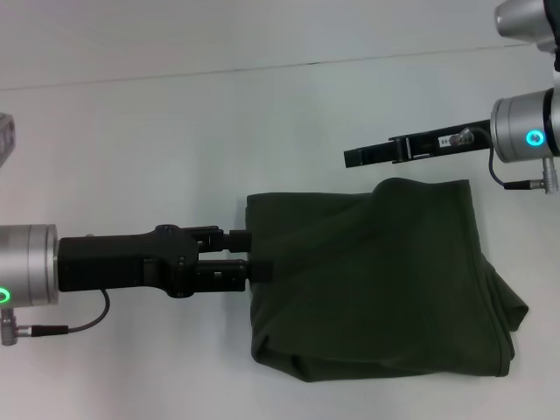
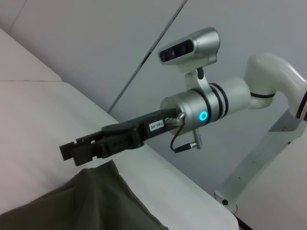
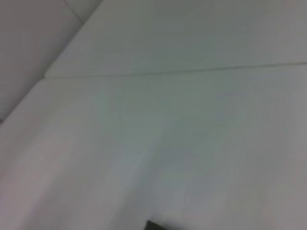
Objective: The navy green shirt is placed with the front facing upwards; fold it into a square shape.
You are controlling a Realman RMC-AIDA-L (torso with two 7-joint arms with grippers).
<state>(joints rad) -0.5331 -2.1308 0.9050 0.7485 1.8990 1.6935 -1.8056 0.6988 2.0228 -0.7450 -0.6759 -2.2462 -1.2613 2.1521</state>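
Observation:
The navy green shirt lies on the white table as a folded, roughly square bundle with its plain green side up; no lettering shows. My left gripper is low at the bundle's left edge, open, its fingertips touching the cloth there. My right gripper hovers just beyond the shirt's far edge, apart from the cloth. In the left wrist view the right gripper hangs a little above a corner of the shirt. The right wrist view shows only bare table.
The white table stretches out around the shirt. A grey object pokes in at the far left edge. The bundle's right side is rumpled, with layers bulging out.

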